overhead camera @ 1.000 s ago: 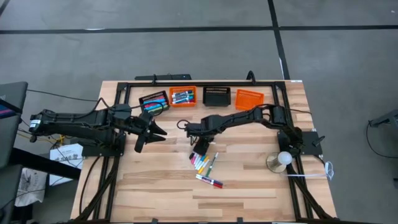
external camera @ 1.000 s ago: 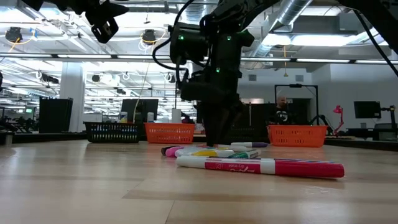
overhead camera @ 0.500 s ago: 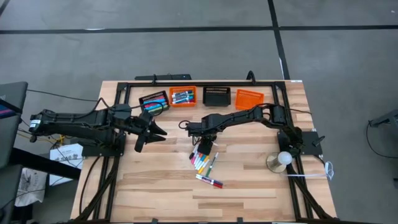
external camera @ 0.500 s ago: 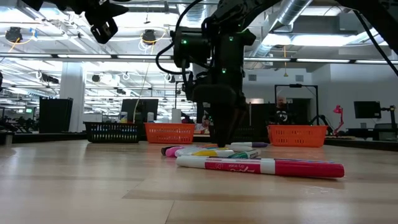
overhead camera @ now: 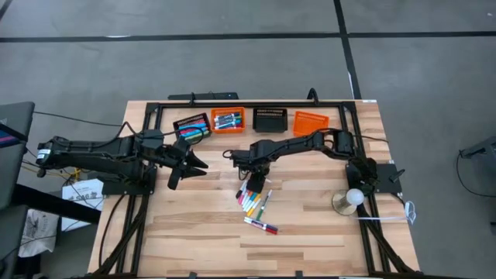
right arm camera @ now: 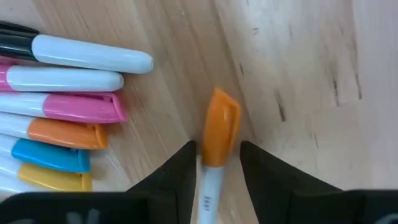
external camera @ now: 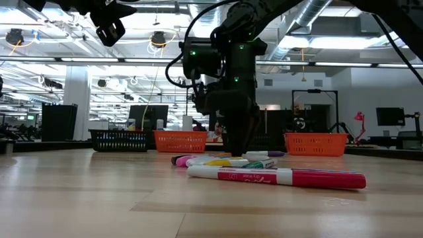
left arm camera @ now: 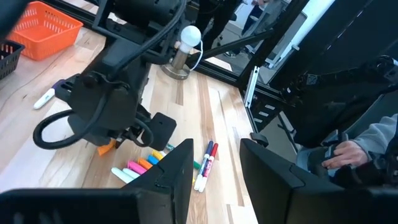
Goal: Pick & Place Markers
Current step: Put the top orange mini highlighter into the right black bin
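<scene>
One orange-capped marker [right arm camera: 217, 146] between right hand [right arm camera: 215, 163] fingers

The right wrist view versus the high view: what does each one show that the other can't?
Only the right wrist view shows the right gripper with its dark fingers either side of an orange-capped white marker.

Only the high view shows the whole wooden table, four mesh baskets along the far edge, and the left gripper waiting open off to the side.

Both show the loose row of coloured markers lying on the table.
</scene>
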### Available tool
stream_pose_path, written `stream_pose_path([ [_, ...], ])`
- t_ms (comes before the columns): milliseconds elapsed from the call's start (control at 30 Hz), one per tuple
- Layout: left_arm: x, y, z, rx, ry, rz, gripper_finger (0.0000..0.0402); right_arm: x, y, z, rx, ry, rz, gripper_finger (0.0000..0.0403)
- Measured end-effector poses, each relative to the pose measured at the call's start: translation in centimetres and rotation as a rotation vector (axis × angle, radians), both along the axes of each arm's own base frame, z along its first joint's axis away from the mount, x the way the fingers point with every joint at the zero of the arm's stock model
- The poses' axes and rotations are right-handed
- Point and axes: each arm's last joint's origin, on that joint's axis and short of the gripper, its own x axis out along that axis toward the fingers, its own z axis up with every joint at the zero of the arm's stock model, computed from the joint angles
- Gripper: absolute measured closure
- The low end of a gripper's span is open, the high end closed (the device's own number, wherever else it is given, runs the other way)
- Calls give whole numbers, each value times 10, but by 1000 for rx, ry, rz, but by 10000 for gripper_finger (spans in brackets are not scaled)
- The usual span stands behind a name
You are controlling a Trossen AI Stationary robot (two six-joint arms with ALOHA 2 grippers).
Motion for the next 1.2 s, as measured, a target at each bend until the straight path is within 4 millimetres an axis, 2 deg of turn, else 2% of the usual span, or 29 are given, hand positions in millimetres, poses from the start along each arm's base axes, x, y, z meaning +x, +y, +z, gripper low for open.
stream_pose_path([
  [200, 0, 0, 0, 0, -1, 0, 271, 0, 5, -1, -55, 6, 14, 309],
  [500, 0, 0, 0, 0, -1, 0, 271, 8, 2, 12, -61, 4, 35, 376],
  [933, 0, 0, 0, 0, 0, 0, 271, 10, -11, 25, -67, 20, 36, 378],
  [1200, 0, 0, 0, 15, -5, -4, 271, 3, -20, 53, -35, -25, 14, 378],
])
